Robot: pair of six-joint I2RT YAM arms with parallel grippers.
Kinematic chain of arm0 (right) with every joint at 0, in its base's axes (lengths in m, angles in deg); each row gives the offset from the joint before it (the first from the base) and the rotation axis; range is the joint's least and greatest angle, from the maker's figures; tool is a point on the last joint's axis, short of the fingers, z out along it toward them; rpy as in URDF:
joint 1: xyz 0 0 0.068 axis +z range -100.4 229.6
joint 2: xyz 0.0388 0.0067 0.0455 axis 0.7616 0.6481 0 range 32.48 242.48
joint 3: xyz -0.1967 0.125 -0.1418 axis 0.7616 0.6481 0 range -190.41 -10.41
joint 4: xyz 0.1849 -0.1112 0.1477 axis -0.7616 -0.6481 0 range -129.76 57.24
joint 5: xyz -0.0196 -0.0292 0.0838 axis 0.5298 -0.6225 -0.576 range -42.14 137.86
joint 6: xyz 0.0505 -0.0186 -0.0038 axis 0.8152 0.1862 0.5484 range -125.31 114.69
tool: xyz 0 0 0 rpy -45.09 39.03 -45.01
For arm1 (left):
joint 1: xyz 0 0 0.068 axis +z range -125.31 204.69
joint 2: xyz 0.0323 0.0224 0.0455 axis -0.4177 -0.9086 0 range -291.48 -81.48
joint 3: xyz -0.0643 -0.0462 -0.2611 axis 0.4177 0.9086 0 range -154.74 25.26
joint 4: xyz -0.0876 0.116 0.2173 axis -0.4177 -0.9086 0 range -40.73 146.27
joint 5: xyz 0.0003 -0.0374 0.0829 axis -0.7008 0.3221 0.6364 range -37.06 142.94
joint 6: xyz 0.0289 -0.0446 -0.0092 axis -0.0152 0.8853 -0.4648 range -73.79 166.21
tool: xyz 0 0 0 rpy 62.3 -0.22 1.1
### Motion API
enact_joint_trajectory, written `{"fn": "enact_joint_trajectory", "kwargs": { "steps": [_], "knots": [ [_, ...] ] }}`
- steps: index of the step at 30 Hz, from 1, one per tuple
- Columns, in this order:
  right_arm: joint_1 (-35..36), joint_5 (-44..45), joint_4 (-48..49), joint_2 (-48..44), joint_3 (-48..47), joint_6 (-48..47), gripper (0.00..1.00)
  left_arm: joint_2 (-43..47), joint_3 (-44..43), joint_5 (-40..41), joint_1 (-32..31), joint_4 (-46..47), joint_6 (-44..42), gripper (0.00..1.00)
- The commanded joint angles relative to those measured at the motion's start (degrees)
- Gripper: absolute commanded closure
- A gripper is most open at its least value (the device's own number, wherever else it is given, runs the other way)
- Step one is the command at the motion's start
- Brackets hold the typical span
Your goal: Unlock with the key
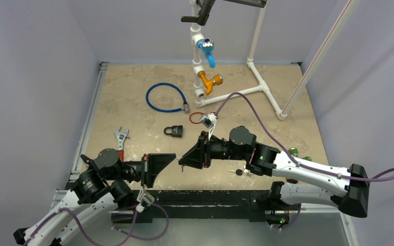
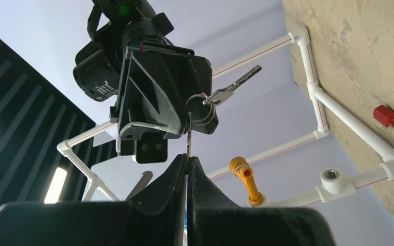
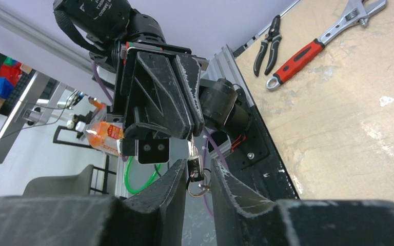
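A black padlock (image 1: 173, 131) lies on the tabletop ahead of both arms. The two grippers meet tip to tip above the table's near edge. My left gripper (image 2: 188, 160) is shut on the thin blade of a key (image 2: 189, 143). My right gripper (image 3: 199, 169) stands partly open around that key's dark head (image 3: 194, 165), with a gap still showing on its right side. A key ring (image 3: 197, 188) hangs below the head. In the left wrist view a second silver key (image 2: 233, 86) sticks out from the ring by the right gripper's fingers.
A blue cable lock (image 1: 164, 97) lies at the back, with a white pipe frame (image 1: 264, 89) carrying a blue tap (image 1: 207, 51) and a yellow tap (image 1: 209, 81). A red-handled wrench (image 1: 120, 139) lies left, pliers (image 3: 267, 38) beside it. A red tag (image 1: 197, 117) sits near the padlock.
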Motion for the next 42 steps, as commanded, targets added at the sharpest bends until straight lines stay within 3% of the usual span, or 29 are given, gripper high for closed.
{"fn": "enact_joint_trajectory", "kwargs": {
  "steps": [1, 6, 13, 16, 18, 21, 22, 27, 30, 34, 38, 42],
  "knots": [
    [-1.3, -4.5, 4.8, 0.4, 0.4, 2.2, 0.8, -1.0, 0.5, 0.1, -0.2, 4.3, -23.9, 1.0],
    [-2.7, -6.9, 7.1, 0.6, 0.4, 3.5, 1.0, -1.2, 0.7, -0.2, -0.2, 4.0, -24.3, 1.0],
    [-4.7, -7.8, 14.1, -2.2, 2.9, 7.8, 1.0, -1.9, 2.2, 0.4, -0.2, 4.5, -25.9, 0.98],
    [-5.4, -7.3, 15.3, -3.1, 3.9, 9.6, 1.0, -2.6, 3.0, 1.3, -0.2, 5.7, -25.6, 0.83],
    [-5.7, -6.4, 15.9, -3.9, 4.7, 10.9, 1.0, -3.2, 3.4, 2.2, -0.2, 7.4, -25.2, 0.66],
    [-6.0, -5.2, 15.4, -4.9, 5.2, 12.0, 1.0, -4.3, 3.7, 3.4, -0.2, 10.5, -23.9, 0.49],
    [-6.1, -4.8, 14.7, -5.5, 5.2, 12.2, 1.0, -4.8, 3.8, 4.3, -0.2, 12.5, -22.2, 0.38],
    [-7.1, -3.7, 10.1, -6.5, 4.9, 11.7, 1.0, -4.7, 3.3, 7.2, -0.2, 13.8, -16.3, 0.17],
    [-8.7, -3.7, 7.3, -7.4, 4.7, 11.3, 1.0, -4.5, 1.5, 12.0, -0.2, 12.7, -8.1, 0.01],
    [-10.1, -1.9, 1.2, -9.3, 3.5, 8.5, 1.0, -6.8, -4.4, 24.3, -0.2, 7.0, 13.1, 0.0],
    [-10.3, 1.1, -5.5, -10.8, 1.6, 4.9, 1.0, -15.5, -16.2, 37.7, 1.6, -2.6, 40.0, 0.0],
    [-10.4, 3.1, -8.9, -11.8, 1.3, 3.0, 1.0, -23.6, -21.8, 32.8, 14.3, -11.3, 56.8, 0.0]
  ]
}}
